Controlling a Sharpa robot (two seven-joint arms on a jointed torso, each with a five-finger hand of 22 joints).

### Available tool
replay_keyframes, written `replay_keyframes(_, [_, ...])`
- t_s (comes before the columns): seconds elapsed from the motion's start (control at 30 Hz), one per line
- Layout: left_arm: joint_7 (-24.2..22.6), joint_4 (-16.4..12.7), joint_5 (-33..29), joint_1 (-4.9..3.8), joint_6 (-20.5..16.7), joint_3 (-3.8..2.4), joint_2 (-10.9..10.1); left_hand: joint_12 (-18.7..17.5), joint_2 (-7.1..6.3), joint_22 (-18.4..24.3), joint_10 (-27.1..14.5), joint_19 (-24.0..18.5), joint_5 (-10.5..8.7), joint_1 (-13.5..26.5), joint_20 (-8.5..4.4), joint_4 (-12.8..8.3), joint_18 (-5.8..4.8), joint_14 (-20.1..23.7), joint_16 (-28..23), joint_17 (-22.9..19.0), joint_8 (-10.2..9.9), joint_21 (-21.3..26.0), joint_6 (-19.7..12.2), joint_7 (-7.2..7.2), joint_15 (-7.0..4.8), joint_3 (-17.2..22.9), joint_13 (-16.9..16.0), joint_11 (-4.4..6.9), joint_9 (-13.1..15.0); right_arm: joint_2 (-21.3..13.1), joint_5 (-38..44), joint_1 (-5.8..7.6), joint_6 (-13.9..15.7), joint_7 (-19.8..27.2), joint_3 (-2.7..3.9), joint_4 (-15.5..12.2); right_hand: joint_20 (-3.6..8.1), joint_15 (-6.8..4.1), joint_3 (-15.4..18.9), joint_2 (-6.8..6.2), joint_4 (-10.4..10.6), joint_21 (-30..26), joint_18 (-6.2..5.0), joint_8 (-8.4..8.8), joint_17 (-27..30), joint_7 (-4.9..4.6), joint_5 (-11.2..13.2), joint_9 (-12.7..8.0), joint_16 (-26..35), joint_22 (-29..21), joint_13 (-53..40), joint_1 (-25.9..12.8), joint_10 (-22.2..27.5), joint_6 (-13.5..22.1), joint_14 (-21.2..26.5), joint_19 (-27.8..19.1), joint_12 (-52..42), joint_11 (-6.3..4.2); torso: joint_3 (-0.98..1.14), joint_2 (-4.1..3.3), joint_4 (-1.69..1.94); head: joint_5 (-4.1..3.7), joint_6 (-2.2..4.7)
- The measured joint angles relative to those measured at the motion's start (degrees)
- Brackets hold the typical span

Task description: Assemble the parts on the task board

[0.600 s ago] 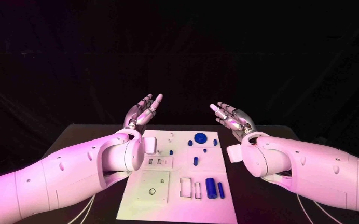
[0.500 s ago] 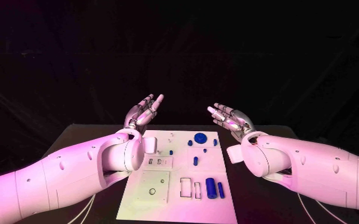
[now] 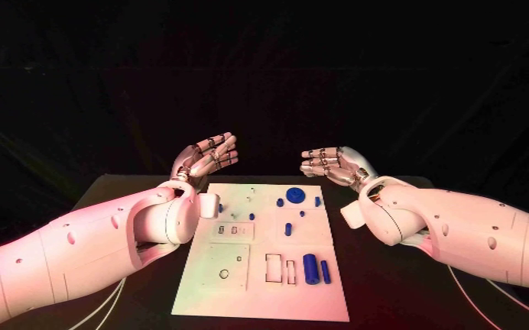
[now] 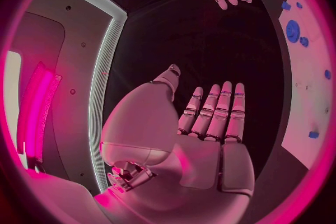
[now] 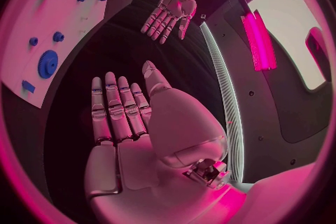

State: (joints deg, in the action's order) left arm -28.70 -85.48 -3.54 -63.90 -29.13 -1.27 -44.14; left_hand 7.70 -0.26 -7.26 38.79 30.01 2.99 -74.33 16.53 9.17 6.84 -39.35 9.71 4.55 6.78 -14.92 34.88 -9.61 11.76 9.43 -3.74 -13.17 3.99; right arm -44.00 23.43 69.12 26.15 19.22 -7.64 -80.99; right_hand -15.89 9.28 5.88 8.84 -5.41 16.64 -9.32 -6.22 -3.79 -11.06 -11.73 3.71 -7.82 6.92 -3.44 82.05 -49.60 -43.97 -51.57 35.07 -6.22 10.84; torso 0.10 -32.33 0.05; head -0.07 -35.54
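Nothing has been picked up yet, so the job looks to be at its very start. The left hand (image 3: 206, 155) and the right hand (image 3: 335, 165) both hang above the far edge of the tabletop (image 3: 121, 192), fingers apart and holding nothing. The task board (image 3: 264, 299) lies mid-tabletop between the arms, with blue parts (image 3: 296, 194) scattered toward its far end and right side. Next, one hand should probably lower onto a loose part. No readable writing.

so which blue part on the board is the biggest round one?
The blue disc at the far end of the task board; the other blue parts are small dots, slim pegs or a thick cylinder.
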Motion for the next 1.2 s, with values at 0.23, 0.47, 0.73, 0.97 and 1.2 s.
replay_keyframes(0.23, [0.7,-2.5,2.6,-0.81,1.8,-0.01,-2.2,2.3,-0.67,-2.4,14.2,10.8,0.21,-3.9,-1.07,-4.0,1.67,-15.8,4.3,2.0,2.2,-6.2,13.0,-2.21,-3.82,2.2,-0.3,2.9,0.5,-0.1,11.7,1.34,-0.1,-1.5,0.22,0.4,2.01,-2.34,-2.6,-0.5,-2.9,3.5,-0.87,-0.18,-0.6,-0.59,-0.2,0.1,-0.9,0.9,-0.1,0.5,-9.0,-8.1,-10.1,8.7,-0.1,-1.83,0.05,-1.4,0.18,-0.1,-0.06])
replay_keyframes(0.47, [1.6,-6.6,4.5,-1.66,3.5,-0.01,-5.0,2.3,-1.79,-3.8,23.2,17.2,0.21,-5.1,-3.04,-6.6,2.53,-25.3,7.7,4.2,2.4,-10.4,19.6,-2.03,-6.78,4.7,-0.3,5.31,0.5,0.2,26.0,2.88,-1.0,-5.1,0.37,0.9,4.55,-4.78,-4.4,-1.25,-5.0,7.1,-0.88,-0.18,-2.0,0.45,-0.9,0.2,-2.1,2.3,-0.3,-0.2,-15.1,-12.8,-18.5,15.5,0.6,-3.46,0.06,-3.21,0.46,-0.24,-0.35])
replay_keyframes(0.73, [2.6,-11.0,5.4,-2.43,5.0,-0.04,-8.6,0.0,-3.14,-5.2,27.4,21.3,0.21,-4.3,-4.84,-7.6,2.52,-31.0,11.4,7.0,1.1,-14.0,22.4,-1.48,-8.31,6.6,-0.1,6.15,0.0,1.4,43.6,4.25,-3.4,-12.8,0.43,1.1,9.35,-8.55,-5.1,-4.75,-5.8,17.8,-0.88,1.73,-11.5,2.04,-0.9,0.4,-13.4,8.0,-1.1,-3.7,-19.0,-15.9,-31.0,28.0,2.0,-5.8,0.05,-5.4,0.99,-0.78,-0.78])
replay_keyframes(0.97, [3.3,-12.9,5.8,-2.55,6.2,-0.03,-9.9,-1.1,-3.68,-5.8,27.6,22.0,0.21,-3.8,-5.47,-7.8,2.52,-31.7,13.8,8.8,0.5,-15.4,22.6,-1.41,-8.52,6.9,-0.1,6.19,0.0,2.7,56.1,5.35,-6.1,-19.8,0.44,1.1,11.0,-9.41,-7.3,-6.68,-5.1,42.2,1.86,2.34,-44.2,2.84,-0.8,0.8,-49.8,36.0,-2.9,-5.7,-18.6,-17.5,-32.2,39.4,2.1,-6.44,-0.1,-7.26,1.68,-1.25,-1.04])
replay_keyframes(1.2, [3.9,-14.1,6.1,-2.65,7.2,-0.03,-10.4,-1.4,-3.68,-5.9,27.7,22.0,0.21,-3.8,-5.47,-8.0,2.51,-31.7,14.2,9.2,0.3,-15.7,23.0,-1.42,-8.59,7.1,-0.1,6.28,0.0,4.3,64.4,6.17,-8.7,-25.0,0.46,1.3,10.66,-9.41,-9.9,-7.66,-4.5,55.1,3.63,2.33,-60.5,2.91,-0.8,1.2,-65.1,53.4,-3.8,-6.6,-17.9,-17.7,-32.2,43.0,2.1,-6.31,-0.23,-8.61,2.17,-1.53,-1.04])
